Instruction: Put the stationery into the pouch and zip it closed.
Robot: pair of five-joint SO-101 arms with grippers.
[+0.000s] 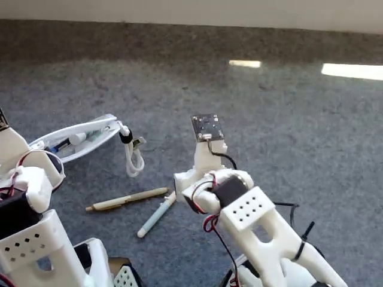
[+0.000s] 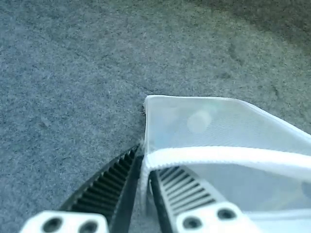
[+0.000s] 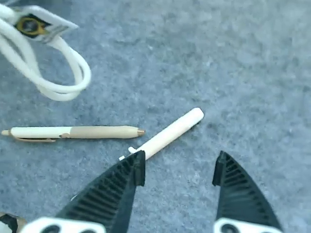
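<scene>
The white mesh pouch (image 1: 81, 136) lies at the table's left with its mouth open, and some stationery shows inside it. My left gripper (image 2: 145, 160) is shut on the pouch's (image 2: 218, 128) rim at one end. A beige pen (image 1: 127, 199) and a pale pen (image 1: 157, 215) lie on the table between the arms. My right gripper (image 3: 177, 170) hangs open just above the pale pen (image 3: 167, 133), one finger (image 3: 127, 175) close over its near end. The beige pen (image 3: 73, 132) lies beside it.
The pouch's white cord loop (image 1: 133, 158) with a small tag (image 3: 36, 22) trails onto the grey carpet-like tabletop (image 1: 287, 131) beyond the pens. Open surface stretches to the right and toward the back.
</scene>
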